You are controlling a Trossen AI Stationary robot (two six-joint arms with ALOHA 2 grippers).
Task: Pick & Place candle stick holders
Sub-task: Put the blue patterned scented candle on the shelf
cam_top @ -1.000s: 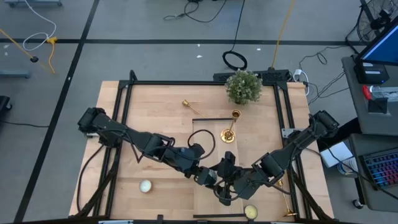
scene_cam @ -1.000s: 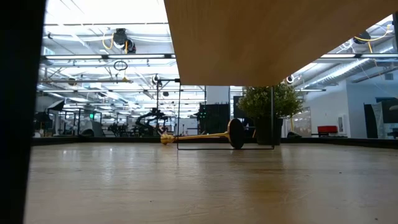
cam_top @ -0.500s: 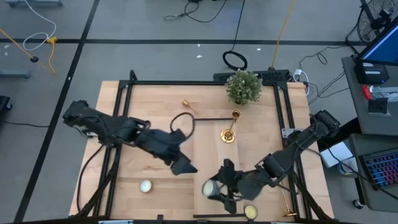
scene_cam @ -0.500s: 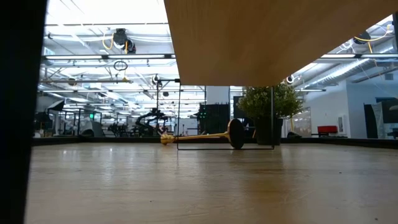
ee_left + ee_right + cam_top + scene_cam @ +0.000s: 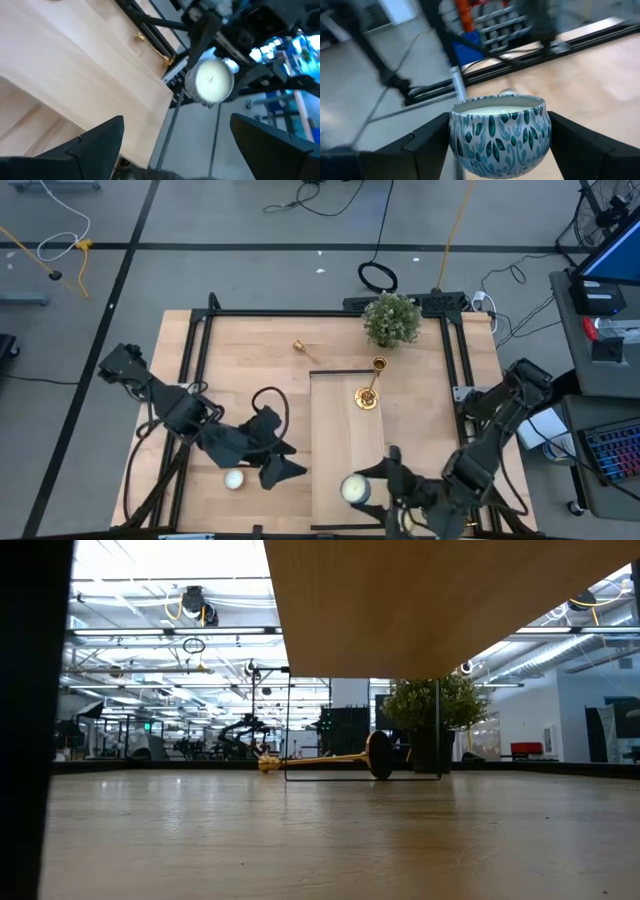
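Candle stick holders, brass: one [image 5: 367, 385] upright on the pale board at tabletop centre, beside the plant [image 5: 391, 319]; one [image 5: 307, 351] lying flat near the far edge, long axis diagonal. Right tool [image 5: 358, 490], near front edge, grips a patterned candle jar [image 5: 500, 134] between its fingers. Left tool [image 5: 281, 459], front left, open and empty, beside a round candle [image 5: 234, 479].

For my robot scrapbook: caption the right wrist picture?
Right end effector holding a leaf-patterned candle tin.
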